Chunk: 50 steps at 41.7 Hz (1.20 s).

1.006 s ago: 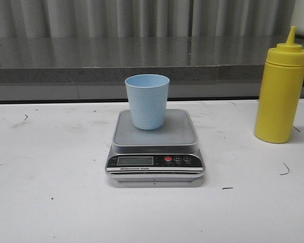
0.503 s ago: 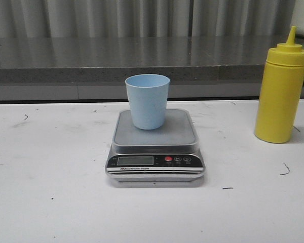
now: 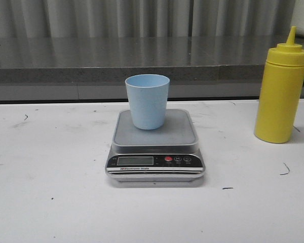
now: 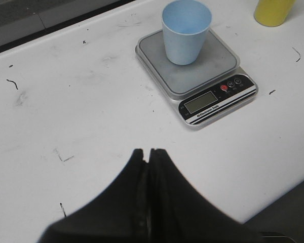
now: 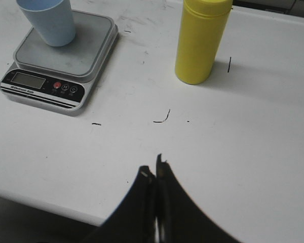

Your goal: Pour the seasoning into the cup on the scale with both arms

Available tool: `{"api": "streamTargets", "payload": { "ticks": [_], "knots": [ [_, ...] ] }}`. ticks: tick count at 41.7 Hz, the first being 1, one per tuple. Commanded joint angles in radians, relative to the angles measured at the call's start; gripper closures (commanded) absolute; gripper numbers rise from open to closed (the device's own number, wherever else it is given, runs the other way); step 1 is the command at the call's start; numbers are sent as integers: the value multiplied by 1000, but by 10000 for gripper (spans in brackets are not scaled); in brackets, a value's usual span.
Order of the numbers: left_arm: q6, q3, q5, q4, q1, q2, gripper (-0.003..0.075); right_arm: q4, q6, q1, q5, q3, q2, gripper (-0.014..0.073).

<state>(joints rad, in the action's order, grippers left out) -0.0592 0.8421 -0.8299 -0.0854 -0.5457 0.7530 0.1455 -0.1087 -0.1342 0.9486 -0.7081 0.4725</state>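
Nothing is gripped yet: your left gripper (image 4: 148,151) and right gripper (image 5: 154,167) are closed, empty. Next, reach the bottle (image 3: 280,93), well apart from the cup (image 3: 147,101).

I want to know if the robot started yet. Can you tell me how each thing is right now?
cup: upright on the scale platform, nothing visible inside.
scale: flat on the table, display blank as far as I can tell.
seasoning bottle: upright on the table, right of the scale, cap on, untouched.
left claw: shut, holding nothing.
right claw: shut, holding nothing.
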Motion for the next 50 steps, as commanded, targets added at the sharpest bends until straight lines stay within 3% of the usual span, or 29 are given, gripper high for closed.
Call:
{"api": "streamTargets", "payload": {
  "ticks": [1, 16, 22, 28, 35, 43, 50],
  "knots": [
    [-3, 27, 69, -3, -5, -3, 740, 9, 1, -3, -67, -29, 3, 711],
    [-3, 24, 70, 1, -10, -32, 740, 9, 1, -3, -67, -29, 3, 711],
    [-3, -36, 122, 1, 62, -122, 740, 9, 1, -3, -65, -29, 3, 711],
    [-3, -185, 271, -9, 182, -253, 740, 9, 1, -3, -65, -29, 3, 711],
    [-3, -443, 575, 40, 332, -433, 740, 9, 1, -3, -65, -29, 3, 711],
    [-3, -691, 757, 138, 462, -620, 740, 9, 1, -3, -65, -29, 3, 711],
    [-3, -828, 879, 140, 510, -716, 740, 9, 1, -3, -65, -29, 3, 711]
  ]
}}
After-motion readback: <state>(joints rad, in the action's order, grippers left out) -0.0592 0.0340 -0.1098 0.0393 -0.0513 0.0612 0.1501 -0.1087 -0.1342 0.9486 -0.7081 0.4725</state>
